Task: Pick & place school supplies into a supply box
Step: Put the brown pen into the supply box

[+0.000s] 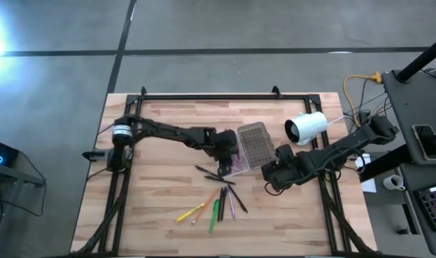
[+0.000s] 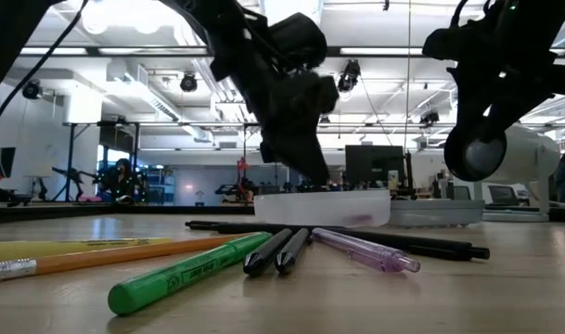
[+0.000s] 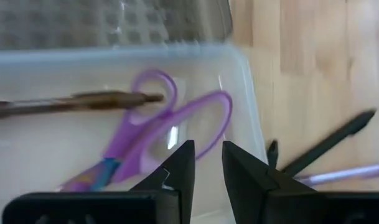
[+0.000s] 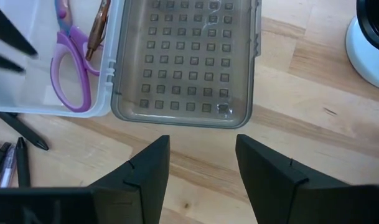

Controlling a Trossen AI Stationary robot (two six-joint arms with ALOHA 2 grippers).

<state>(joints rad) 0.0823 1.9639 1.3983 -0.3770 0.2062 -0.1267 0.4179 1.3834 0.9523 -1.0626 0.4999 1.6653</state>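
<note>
The supply box sits mid-table, its clear tray (image 1: 239, 165) beside its open grey gridded lid (image 1: 253, 142). Purple-handled scissors (image 3: 170, 124) and a brown pen (image 3: 71, 102) lie flat in the tray. My left gripper (image 3: 208, 158) hangs just above the tray's near corner, fingers a little apart with nothing between them. My right gripper (image 4: 201, 152) is open and empty, hovering over bare wood near the lid's (image 4: 186, 59) short edge. Black pens (image 1: 221, 175), a green pen (image 1: 215, 213), a purple pen (image 1: 231, 204) and yellow and orange pencils (image 1: 196, 210) lie loose on the table.
A white cylindrical camera (image 1: 307, 127) stands right of the lid, close behind my right arm. The loose pens fan out toward the near edge, with a long black one (image 2: 356, 237) lying right in front of the tray (image 2: 324, 206). Bare wood shows at the table's left and near right.
</note>
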